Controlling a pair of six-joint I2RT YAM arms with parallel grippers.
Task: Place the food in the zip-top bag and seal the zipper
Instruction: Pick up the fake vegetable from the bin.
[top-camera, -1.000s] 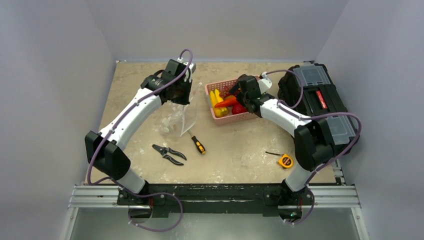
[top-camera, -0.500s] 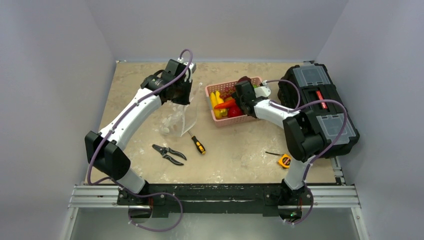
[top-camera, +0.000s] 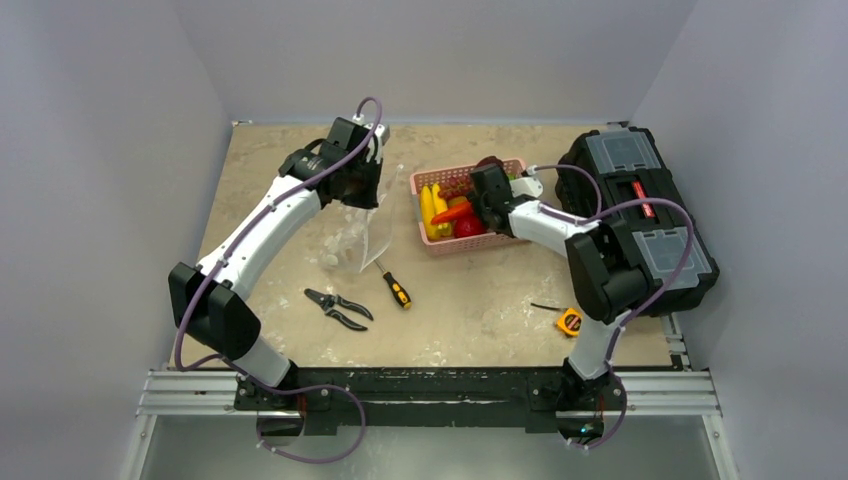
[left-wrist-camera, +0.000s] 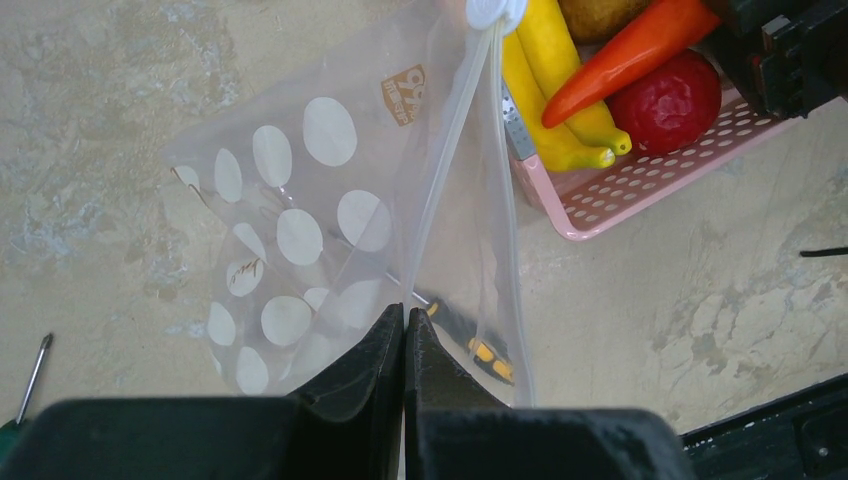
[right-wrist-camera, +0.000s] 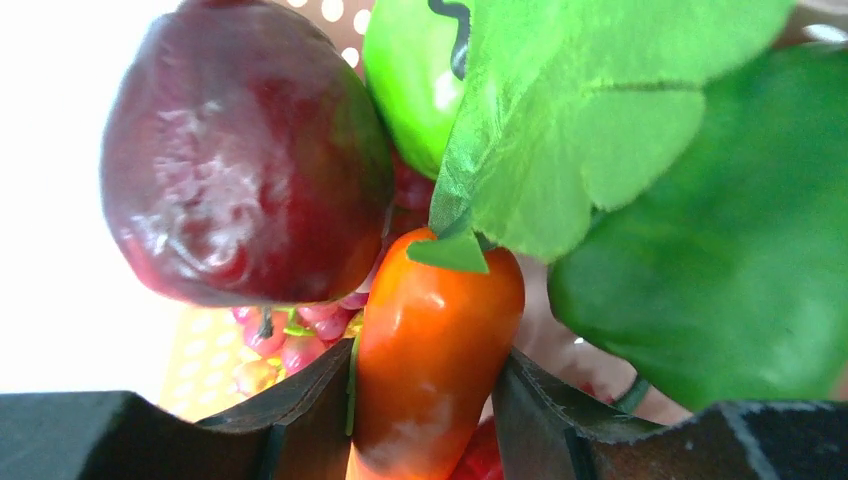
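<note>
Lying lengthwise, the orange plastic carrot (right-wrist-camera: 432, 345) is pinched between right fingers (right-wrist-camera: 300, 420); the clear dotted bag (left-wrist-camera: 300, 220) is held leftward, nipped by left fingers (left-wrist-camera: 368, 385).

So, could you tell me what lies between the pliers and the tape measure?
In the top view, the yellow-handled screwdriver lies between the pliers and tape measure, nearer the pliers.

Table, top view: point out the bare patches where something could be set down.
Widest bare patch: the table between screwdriver and tape measure, on the near side of the pink basket. A narrower strip runs along the far edge behind basket and zip-top bag. Crowded: around the bag, screwdriver and cutters, and the right side beside the toolbox.
</note>
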